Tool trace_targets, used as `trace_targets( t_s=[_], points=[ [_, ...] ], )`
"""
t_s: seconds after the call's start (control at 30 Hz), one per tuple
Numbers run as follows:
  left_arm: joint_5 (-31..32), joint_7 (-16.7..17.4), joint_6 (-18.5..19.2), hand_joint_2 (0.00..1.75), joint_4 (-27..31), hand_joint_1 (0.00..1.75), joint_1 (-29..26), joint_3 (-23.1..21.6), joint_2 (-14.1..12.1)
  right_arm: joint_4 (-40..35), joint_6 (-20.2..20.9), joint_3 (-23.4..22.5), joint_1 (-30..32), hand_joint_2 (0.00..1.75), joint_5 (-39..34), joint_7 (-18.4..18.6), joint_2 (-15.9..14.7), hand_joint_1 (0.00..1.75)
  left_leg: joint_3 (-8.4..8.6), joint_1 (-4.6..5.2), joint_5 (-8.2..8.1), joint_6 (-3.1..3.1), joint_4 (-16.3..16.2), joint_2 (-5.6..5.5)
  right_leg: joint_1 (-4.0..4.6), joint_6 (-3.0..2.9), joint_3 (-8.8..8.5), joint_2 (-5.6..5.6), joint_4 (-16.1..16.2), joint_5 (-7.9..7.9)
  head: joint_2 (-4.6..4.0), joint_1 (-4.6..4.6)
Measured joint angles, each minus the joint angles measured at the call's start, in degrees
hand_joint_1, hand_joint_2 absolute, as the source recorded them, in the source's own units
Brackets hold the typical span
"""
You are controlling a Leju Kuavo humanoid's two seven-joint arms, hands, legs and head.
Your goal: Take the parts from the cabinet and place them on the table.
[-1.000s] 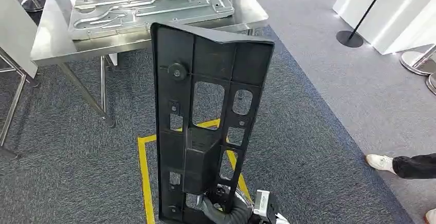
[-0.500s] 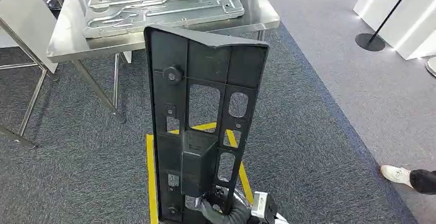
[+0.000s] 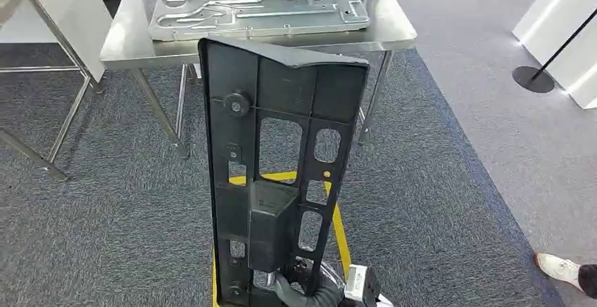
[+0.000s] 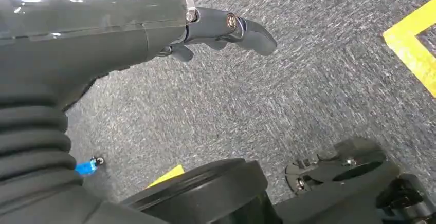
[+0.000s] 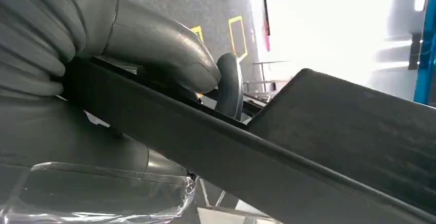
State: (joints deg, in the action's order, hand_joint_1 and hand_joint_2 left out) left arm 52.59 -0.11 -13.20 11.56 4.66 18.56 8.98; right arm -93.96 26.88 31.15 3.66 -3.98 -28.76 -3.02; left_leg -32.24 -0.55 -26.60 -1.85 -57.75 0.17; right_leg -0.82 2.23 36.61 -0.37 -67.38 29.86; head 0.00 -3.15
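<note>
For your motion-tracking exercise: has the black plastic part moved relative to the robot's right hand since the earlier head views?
No. The black plastic part stays upright in the right hand; the steel table shifts because the camera moved.

No legible text, label, brand, number or sign appeared in any view. The small white tag (image 3: 357,281) at the lower centre of the head view, beside the base of the black plastic part (image 3: 278,166), carried marks too small to read. The yellow floor marking (image 3: 339,233) bore no lettering.
</note>
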Motion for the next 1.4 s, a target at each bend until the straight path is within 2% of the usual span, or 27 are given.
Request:
trace_targets(
  t_s=[0.03,0.07,0.2,0.23,0.27,0.37,0.4,0.43,0.47,0.53,0.57,0.6,0.7,0.73,0.77,0.8,0.87,0.9,0.93,0.97,1.0,1.07,1.1,1.2,1.27,1.3,1.4],
  points=[
    [0.00,0.00,0.00,1.75,0.00,0.00,0.01,0.00,0.02,0.00,0.00,0.00,-0.02,1.75,0.00,0.00,0.00,1.69,0.20,0.00,-0.10,0.16,0.00,-0.17,-0.01,-0.23,-2.59,0.03,5.30,-2.49,0.00,0.00],
    [0.00,0.00,0.02,1.75,0.00,0.00,0.01,0.00,0.00,0.00,0.00,0.00,-0.05,1.75,0.00,0.00,0.00,1.69,0.18,0.05,-0.16,0.39,-0.02,-0.25,0.03,-0.59,-4.16,0.22,9.09,-2.89,0.00,0.02],
    [-0.13,0.04,0.24,1.75,0.00,0.00,0.00,0.00,0.00,-0.02,0.07,0.00,0.00,1.75,0.00,0.00,0.00,1.69,0.04,0.15,-0.01,1.91,0.20,-0.41,0.64,-1.84,-3.93,0.27,9.51,-3.00,0.00,0.00],
    [-0.15,0.04,0.28,1.75,0.00,0.00,0.03,0.00,-0.02,-0.07,0.07,0.00,-0.01,1.75,0.00,-0.02,0.04,1.69,-0.04,0.20,-0.37,2.22,-0.02,-0.43,0.06,-2.41,-4.21,0.19,10.17,-3.39,0.00,0.00],
    [-0.13,0.04,0.39,1.75,0.00,0.00,0.02,0.00,-0.02,-0.07,0.11,0.00,-0.03,1.75,0.00,-0.02,0.04,1.69,-0.41,0.03,-1.45,2.42,-1.35,-0.39,0.12,-2.63,-4.42,0.09,10.41,-3.46,0.00,0.00],
    [-0.31,0.09,1.03,1.75,0.00,0.00,-0.05,0.00,-0.09,-0.05,0.17,0.00,-0.01,1.75,-0.05,-0.04,0.11,1.69,-6.42,-0.10,-8.37,3.05,-14.76,-0.36,0.33,-3.16,-4.28,-0.07,10.39,-3.42,0.00,0.00],
    [-0.33,0.11,1.25,1.75,0.00,0.00,-0.13,0.00,-0.09,-0.02,0.20,0.00,0.01,1.75,-0.05,-0.04,0.11,1.69,-7.92,-0.10,-9.20,3.14,-17.97,-0.36,0.41,-3.16,-4.26,-0.08,10.34,-3.42,0.00,0.00],
    [-0.33,0.15,1.40,1.75,0.00,0.00,-0.21,0.00,-0.09,-0.02,0.20,0.00,0.00,1.75,-0.05,-0.07,0.11,1.69,-8.15,-0.10,-8.66,3.13,-18.48,-0.36,0.48,-3.16,-4.31,-0.07,10.33,-3.42,0.00,0.00],
    [-0.37,0.17,1.60,1.75,0.00,0.00,-0.23,0.02,-0.09,-0.02,0.20,0.00,0.00,1.75,-0.05,-0.07,0.11,1.69,-6.88,-0.10,-6.67,3.00,-15.89,-0.36,0.53,-3.16,-4.41,-0.04,10.32,-3.41,0.00,0.00],
    [-0.59,0.17,2.03,1.75,0.00,0.00,-0.10,0.13,-0.11,-0.02,0.22,0.00,-0.03,1.75,-0.05,-0.07,0.15,1.69,-1.51,-0.09,-1.36,2.54,-5.15,-0.32,0.61,-3.04,-4.68,0.01,10.24,-3.32,0.00,0.00],
    [-0.83,0.17,2.36,1.75,0.00,0.00,0.00,0.22,-0.11,-0.02,0.22,0.00,-0.06,1.75,-0.05,-0.07,0.17,1.69,0.57,-0.06,-0.36,2.15,-0.74,-0.25,0.64,-2.87,-4.70,0.00,10.17,-3.23,0.00,0.00],
    [-0.92,0.17,2.60,1.75,0.00,0.00,0.19,0.28,-0.11,-0.02,0.22,0.00,-0.09,1.75,-0.05,-0.07,0.17,1.69,0.94,0.32,-0.88,1.86,0.35,-0.26,1.13,-2.56,-4.51,0.04,9.82,-3.09,0.00,0.00],
    [-1.14,0.20,3.13,1.75,0.00,0.00,0.22,0.37,-0.15,-0.05,0.44,-0.02,-0.14,1.75,-0.05,-0.07,0.20,1.69,0.60,0.46,-0.66,1.05,0.12,-0.42,0.75,-1.65,-4.42,0.01,10.10,-3.39,0.00,0.00],
    [-1.33,0.20,3.37,1.75,0.00,0.00,0.28,0.37,-0.07,-0.07,0.50,-0.02,-0.24,1.75,-0.05,-0.07,0.18,1.69,0.84,0.14,-0.28,0.56,0.66,-0.42,1.04,-1.29,-4.46,0.00,10.04,-3.27,0.00,0.00],
    [-1.42,0.20,3.61,1.75,0.00,0.00,0.36,0.39,-0.04,-0.07,0.52,-0.02,-0.24,1.75,-0.05,-0.07,0.20,1.69,1.00,-0.03,-0.04,0.33,0.91,-0.41,0.74,-1.04,-4.20,0.24,9.11,-2.47,0.00,0.02],
    [-1.44,0.20,3.80,1.75,0.00,0.00,0.53,0.39,-0.04,-0.09,0.59,-0.02,-0.36,1.75,-0.05,-0.11,0.20,1.69,0.88,-0.11,0.03,0.05,0.93,-0.35,0.67,-0.74,-2.93,0.27,6.44,-0.51,0.00,0.00],
    [-1.60,0.20,4.18,1.75,0.00,0.00,0.61,0.46,0.00,-0.05,0.74,-0.02,-0.38,1.75,0.06,-0.11,0.20,1.69,0.69,-0.05,0.06,-0.03,0.91,-0.35,0.28,-0.18,1.51,0.27,-2.93,4.12,0.00,0.02],
    [-1.64,0.22,4.33,1.75,0.00,0.00,0.59,0.55,-0.04,-0.02,0.81,-0.02,-0.36,1.75,0.06,-0.13,0.20,1.69,0.59,-0.04,0.06,-0.03,0.86,-0.34,0.19,0.05,3.45,0.26,-6.90,5.32,0.00,0.00],
    [-1.75,0.26,4.37,1.75,0.00,0.00,0.58,0.68,-0.07,-0.02,0.83,-0.02,-0.36,1.75,0.06,-0.11,0.20,1.69,0.55,-0.05,0.06,-0.02,0.80,-0.35,0.06,0.17,4.20,0.26,-8.25,5.09,0.00,0.00],
    [-2.01,0.33,4.50,1.75,0.00,0.00,0.59,0.87,-0.07,-0.02,0.85,-0.02,-0.37,1.75,0.09,-0.13,0.20,1.69,0.57,-0.05,0.05,0.00,0.74,-0.40,-0.03,0.20,3.46,0.26,-6.61,3.52,0.00,0.00],
    [-2.03,0.37,4.61,1.75,0.00,0.00,0.59,1.00,-0.04,-0.02,0.85,-0.02,-0.38,1.75,0.09,-0.13,0.20,1.69,0.67,-0.06,0.00,0.06,0.70,-0.48,-0.09,0.12,1.35,0.26,-2.44,0.99,0.00,0.00],
    [-2.16,0.37,4.74,1.75,0.00,0.00,0.59,1.22,0.00,-0.02,0.87,-0.02,-0.48,1.75,0.11,-0.13,0.20,1.69,0.96,-0.07,-0.18,0.36,0.63,-0.60,-0.10,-0.34,-4.12,0.26,8.46,-3.68,0.00,0.00],
    [-2.21,0.37,4.79,1.75,0.00,0.00,0.60,1.35,-0.02,-0.02,0.87,-0.02,-0.59,1.75,0.11,-0.13,0.20,1.69,0.81,0.38,-0.36,0.72,0.47,-0.61,0.29,-0.64,-4.68,0.26,9.95,-2.77,0.00,0.00],
    [-2.21,0.50,4.83,1.75,0.00,0.00,0.57,1.53,-0.02,-0.05,0.87,-0.02,-0.56,1.75,0.13,-0.15,0.33,1.69,0.79,0.14,-0.32,1.73,0.69,-0.57,0.63,-1.65,-4.32,0.39,9.87,-2.97,0.00,0.00],
    [-2.21,0.52,4.81,1.75,0.00,0.00,0.60,1.60,-0.04,-0.05,0.87,-0.02,-0.57,1.75,0.13,-0.15,0.50,1.69,0.77,0.00,-0.86,2.36,0.30,-0.53,0.05,-2.48,-4.77,0.30,10.76,-3.43,0.00,0.00],
    [-2.21,0.50,4.81,1.75,0.00,0.00,0.62,1.66,-0.04,-0.07,0.87,-0.02,-0.64,1.75,0.13,-0.15,0.57,1.69,-0.30,-0.04,-2.65,2.48,-2.35,-0.49,0.10,-2.87,-4.85,0.22,10.82,-3.34,0.00,0.00],
    [-2.23,0.52,5.05,1.75,0.00,0.00,0.44,1.77,-0.07,-0.05,0.87,-0.02,-0.60,1.75,0.15,-0.20,0.79,1.69,-7.22,-0.12,-8.64,2.96,-16.34,-0.48,0.31,-3.27,-4.82,0.10,10.76,-3.07,0.00,0.00]
  ],
)
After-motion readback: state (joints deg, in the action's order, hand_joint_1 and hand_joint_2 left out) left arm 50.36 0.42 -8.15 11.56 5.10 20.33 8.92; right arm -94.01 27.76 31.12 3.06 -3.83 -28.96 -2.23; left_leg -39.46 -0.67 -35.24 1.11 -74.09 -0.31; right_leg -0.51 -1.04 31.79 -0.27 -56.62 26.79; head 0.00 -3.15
